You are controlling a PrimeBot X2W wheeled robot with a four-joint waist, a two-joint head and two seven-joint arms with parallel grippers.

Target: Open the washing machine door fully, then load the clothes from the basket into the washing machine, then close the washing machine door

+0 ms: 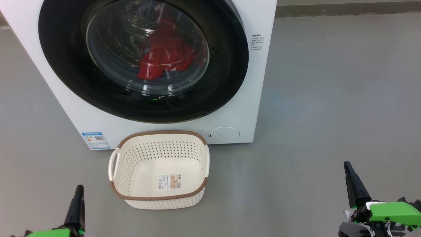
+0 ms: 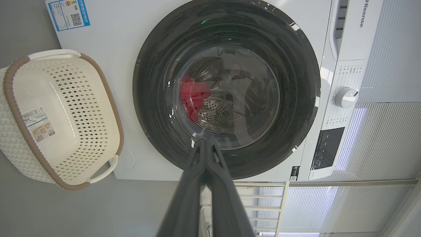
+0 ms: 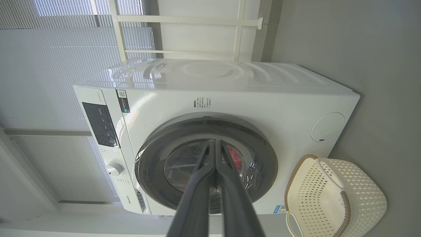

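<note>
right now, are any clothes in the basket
No, the basket holds just its label sticker; the red clothes lie behind the shut washing machine door.

The head view's top edge cuts off the top of the washing machine (image 1: 260,82) and of its door (image 1: 62,65). Through it the clothes (image 1: 164,56) blur into a red heap. The print on the sticker (image 1: 169,181) in the basket (image 1: 158,197) is too small to read

left gripper (image 1: 79,188) closed, right gripper (image 1: 346,164) closed, empty

Door (image 2: 154,98) shut w/ clothes (image 2: 194,96) inside.
</note>
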